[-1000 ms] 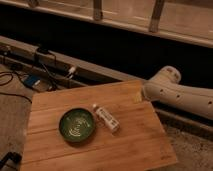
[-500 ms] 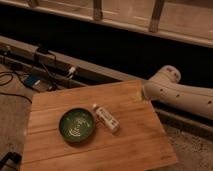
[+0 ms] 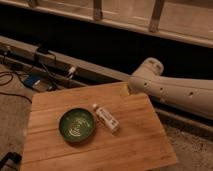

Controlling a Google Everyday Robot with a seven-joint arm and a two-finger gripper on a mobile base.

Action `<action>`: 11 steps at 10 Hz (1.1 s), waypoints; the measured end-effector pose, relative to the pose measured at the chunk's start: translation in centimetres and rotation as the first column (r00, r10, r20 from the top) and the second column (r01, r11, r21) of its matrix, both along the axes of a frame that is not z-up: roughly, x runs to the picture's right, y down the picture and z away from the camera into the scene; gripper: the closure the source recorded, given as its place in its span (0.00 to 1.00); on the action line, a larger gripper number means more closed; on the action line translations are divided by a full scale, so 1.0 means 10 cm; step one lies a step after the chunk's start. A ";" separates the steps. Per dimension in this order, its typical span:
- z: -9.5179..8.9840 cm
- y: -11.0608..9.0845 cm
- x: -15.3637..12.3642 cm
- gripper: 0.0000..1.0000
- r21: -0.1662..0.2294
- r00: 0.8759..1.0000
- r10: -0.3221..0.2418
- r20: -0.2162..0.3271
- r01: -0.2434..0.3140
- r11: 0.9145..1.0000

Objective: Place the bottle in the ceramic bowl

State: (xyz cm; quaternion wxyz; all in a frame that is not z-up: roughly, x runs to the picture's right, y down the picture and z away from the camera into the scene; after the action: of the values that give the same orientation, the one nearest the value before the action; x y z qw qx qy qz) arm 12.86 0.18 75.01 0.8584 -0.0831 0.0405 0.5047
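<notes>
The small whitish bottle [image 3: 106,118] lies on its side on the wooden table [image 3: 135,145], its white cap pointing to the far left. The dark green ceramic bowl [image 3: 76,124] with pale swirls sits just left of it, a small gap between them, and is empty. My white arm [image 3: 172,87] reaches in from the right, its wrist above the table's far right corner. The gripper's yellowish fingers show at its left end.
Cables [image 3: 42,65] and a blue object [image 3: 31,81] lie on the floor to the left behind the table. A dark wall with a pale rail [image 3: 125,17] runs along the back. Speckled floor [image 3: 192,145] lies to the right.
</notes>
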 end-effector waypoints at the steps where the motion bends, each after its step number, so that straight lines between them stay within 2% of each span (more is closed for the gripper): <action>1: -0.03 0.03 -0.16 0.20 -0.003 0.999 -0.044 0.031 0.045 0.999; 2: -0.05 0.09 -0.26 0.20 -0.007 0.996 -0.074 0.052 0.075 0.997; 5: -0.14 0.48 -0.57 0.20 -0.035 0.979 -0.162 0.120 0.167 0.985; 8: -0.23 0.81 -0.74 0.20 -0.061 0.969 -0.182 0.165 0.194 0.979; 11: -0.23 0.84 -0.77 0.20 -0.065 0.969 -0.181 0.169 0.194 0.979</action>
State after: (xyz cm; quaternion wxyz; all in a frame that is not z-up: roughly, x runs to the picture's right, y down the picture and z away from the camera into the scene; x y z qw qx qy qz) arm 5.17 8.54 72.73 0.8986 -0.1544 -0.0011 0.4107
